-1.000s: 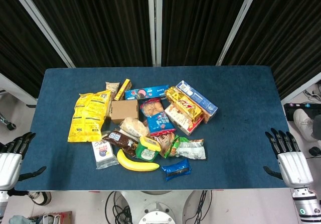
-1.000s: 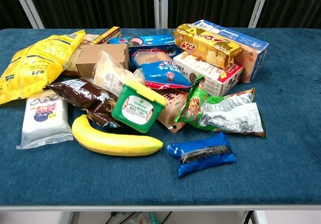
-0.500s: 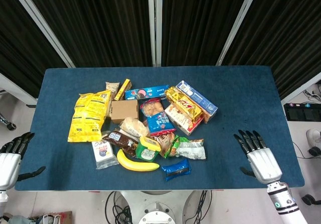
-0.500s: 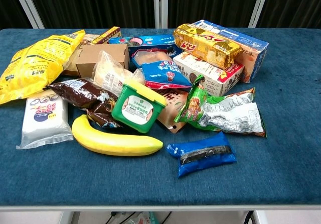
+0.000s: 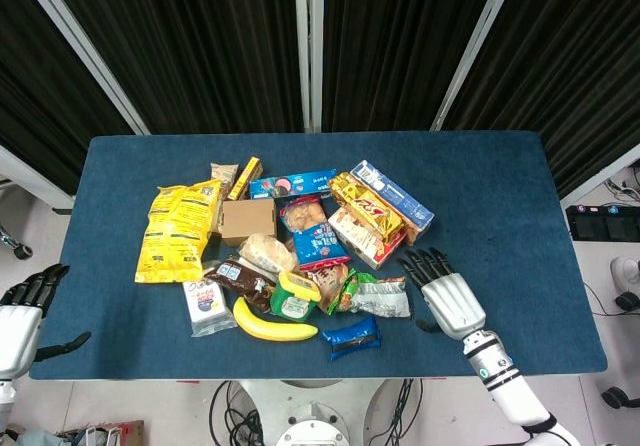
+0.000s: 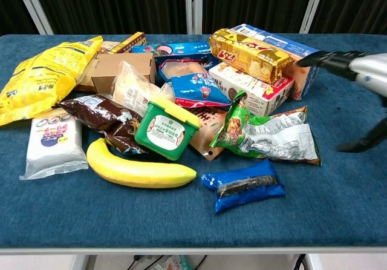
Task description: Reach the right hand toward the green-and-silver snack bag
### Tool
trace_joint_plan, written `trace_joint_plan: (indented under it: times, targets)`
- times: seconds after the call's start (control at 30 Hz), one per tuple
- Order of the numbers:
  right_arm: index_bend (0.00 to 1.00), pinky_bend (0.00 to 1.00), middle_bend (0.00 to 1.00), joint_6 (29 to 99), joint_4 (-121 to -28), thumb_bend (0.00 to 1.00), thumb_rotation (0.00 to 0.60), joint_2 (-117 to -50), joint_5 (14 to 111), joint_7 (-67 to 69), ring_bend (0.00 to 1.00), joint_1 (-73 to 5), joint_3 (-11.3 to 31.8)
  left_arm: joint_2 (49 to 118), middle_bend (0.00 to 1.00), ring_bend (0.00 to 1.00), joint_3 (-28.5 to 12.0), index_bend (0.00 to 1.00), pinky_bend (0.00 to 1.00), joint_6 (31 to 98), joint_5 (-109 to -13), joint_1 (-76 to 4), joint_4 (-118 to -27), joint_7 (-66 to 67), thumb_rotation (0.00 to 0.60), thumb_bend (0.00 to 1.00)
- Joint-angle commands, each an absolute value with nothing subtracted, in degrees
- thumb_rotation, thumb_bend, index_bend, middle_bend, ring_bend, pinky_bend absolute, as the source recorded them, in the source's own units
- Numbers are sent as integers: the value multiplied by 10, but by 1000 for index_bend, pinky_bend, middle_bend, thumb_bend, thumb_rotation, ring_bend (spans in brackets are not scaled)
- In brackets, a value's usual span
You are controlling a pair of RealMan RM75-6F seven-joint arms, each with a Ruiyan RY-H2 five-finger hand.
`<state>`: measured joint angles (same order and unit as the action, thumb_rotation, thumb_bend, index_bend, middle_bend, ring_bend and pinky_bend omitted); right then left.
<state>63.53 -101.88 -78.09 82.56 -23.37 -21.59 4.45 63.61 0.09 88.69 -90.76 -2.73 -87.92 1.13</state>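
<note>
The green-and-silver snack bag (image 5: pixel 376 295) (image 6: pixel 269 136) lies flat on the blue table at the right side of the snack pile. My right hand (image 5: pixel 446 293) (image 6: pixel 361 76) hovers just right of the bag with its fingers spread, holding nothing and not touching it. In the chest view only its dark fingertips and white back show at the right edge. My left hand (image 5: pixel 22 318) stays off the table's near left corner, fingers apart and empty; the chest view does not show it.
Around the bag lie a blue wrapped bar (image 6: pixel 243 185), a banana (image 6: pixel 136 169), a green tub with a yellow lid (image 6: pixel 166 129), a gold packet (image 6: pixel 250 54) on boxes, and a yellow bag (image 6: pixel 41 76). The table (image 5: pixel 500 196) is bare blue cloth to the right.
My right hand has swept leftward over the table from beyond its right edge, ending beside the green-and-silver bag and entering the chest view. The left hand has not moved.
</note>
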Motion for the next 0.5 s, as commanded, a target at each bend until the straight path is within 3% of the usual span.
trace_joint_plan:
  times: [0.03, 0.5]
  targets:
    - [0, 0, 0, 613, -1021, 0, 600, -807, 803, -253, 0, -237, 55, 637, 104, 134, 2, 109, 270, 884, -907, -28, -879, 12, 471, 0]
    - [0, 0, 0, 584, -962, 23, 600, -905, 755, -292, 0, -288, 68, 637, 104, 134, 3, 108, 270, 880, -903, -27, -871, 5, 467, 0]
